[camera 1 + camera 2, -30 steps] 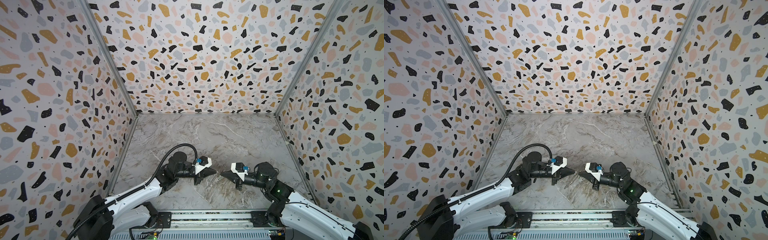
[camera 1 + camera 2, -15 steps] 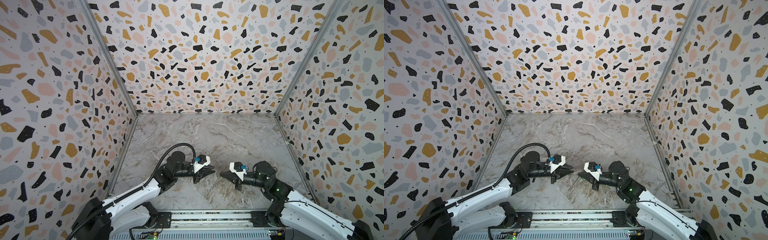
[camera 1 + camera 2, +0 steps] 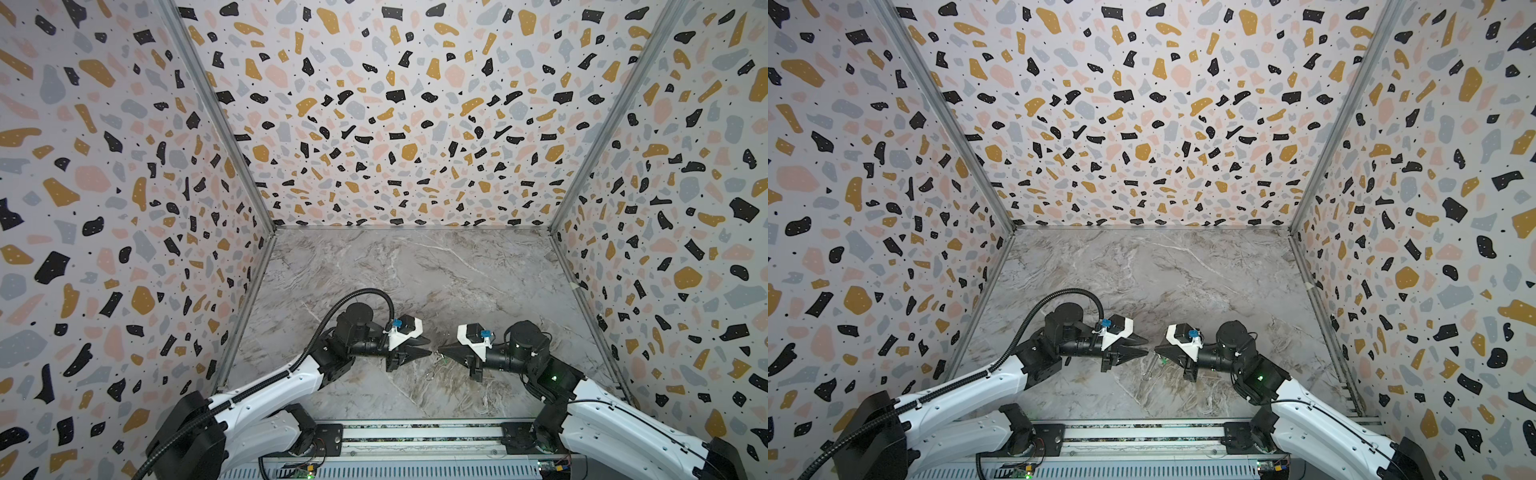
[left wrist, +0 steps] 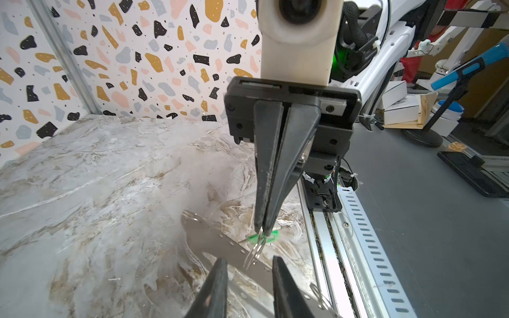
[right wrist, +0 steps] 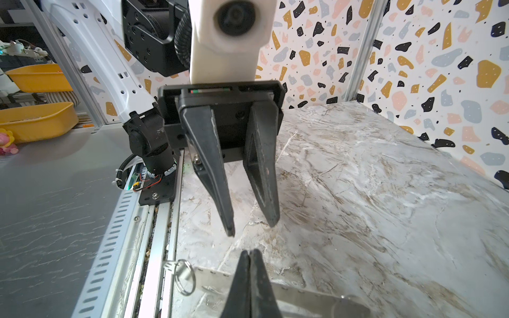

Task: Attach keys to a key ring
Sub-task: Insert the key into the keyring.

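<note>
The right gripper (image 3: 440, 350), clenched, seemingly pinches the green key (image 4: 271, 236); the left gripper (image 3: 430, 347), at its twelve o'clock, gapes empty.

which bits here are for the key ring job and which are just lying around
For the job: small green-headed key; thin silver wire ring pinched in the shut right tool; flat grey dotted metal piece.
Lying about: yellow plastic tubs; white cardboard boxes.

Terrazzo-pattern walls (image 3: 395, 124) on three sides; grey marble-look tabletop (image 3: 415, 270); yellow bins (image 5: 35, 118) beyond enclosure
</note>
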